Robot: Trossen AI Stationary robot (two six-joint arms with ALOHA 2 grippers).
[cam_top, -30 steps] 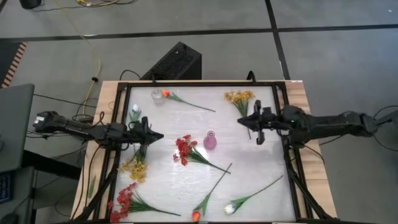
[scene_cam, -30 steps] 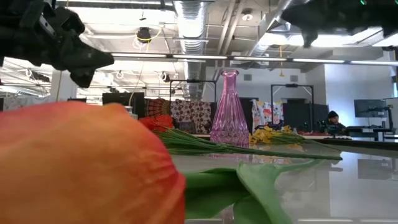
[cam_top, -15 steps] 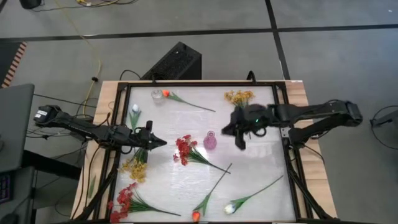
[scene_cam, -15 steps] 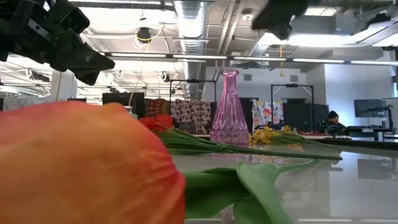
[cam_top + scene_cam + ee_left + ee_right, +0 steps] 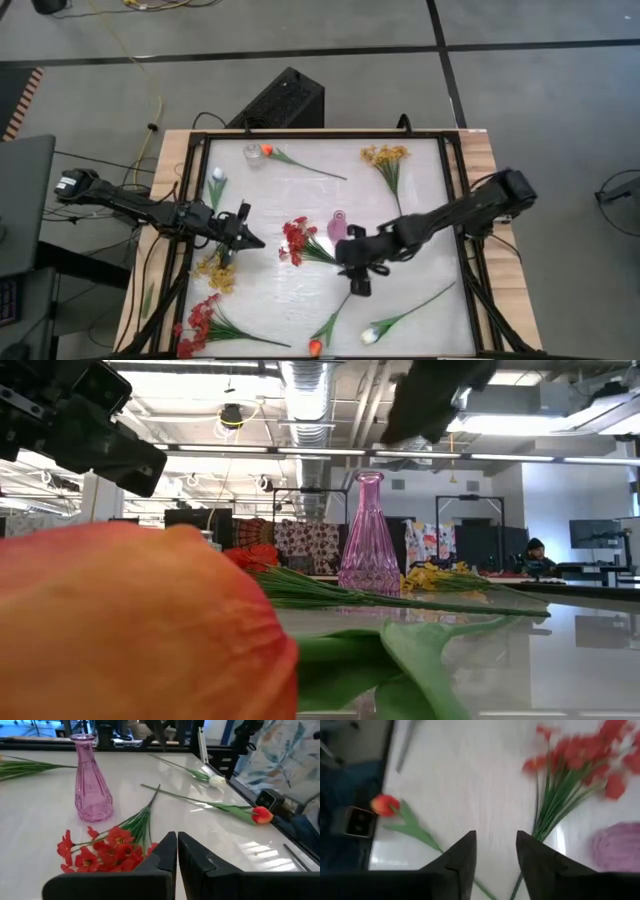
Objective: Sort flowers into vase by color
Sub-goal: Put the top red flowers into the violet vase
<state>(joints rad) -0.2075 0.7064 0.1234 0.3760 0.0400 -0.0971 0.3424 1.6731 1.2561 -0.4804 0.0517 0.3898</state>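
A pink glass vase (image 5: 338, 226) stands upright mid-table, with a red spray (image 5: 297, 241) lying just left of it. An orange tulip (image 5: 315, 346) and a white tulip (image 5: 370, 335) lie along the near edge. Another orange tulip (image 5: 267, 151), a white tulip (image 5: 217, 176) and a yellow spray (image 5: 385, 156) lie at the far side. A second yellow spray (image 5: 216, 270) and a second red spray (image 5: 200, 318) lie at the left. My right gripper (image 5: 358, 282) hovers open above the near orange tulip's stem (image 5: 427, 839), near of the vase. My left gripper (image 5: 247, 236) hangs shut in the air, left of the middle red spray (image 5: 107, 851).
A small clear glass (image 5: 253, 153) stands at the far left by the orange tulip's head. A black frame (image 5: 463, 240) rims the white table. The near orange tulip's head (image 5: 130, 620) fills much of the low view. Bare tabletop lies right of the vase.
My right arm has swung from the table's far right, beside the yellow spray, toward the left and near side, passing the pink vase; its gripper now hangs over the near orange tulip's stem. My left gripper has shifted a little toward the near edge.
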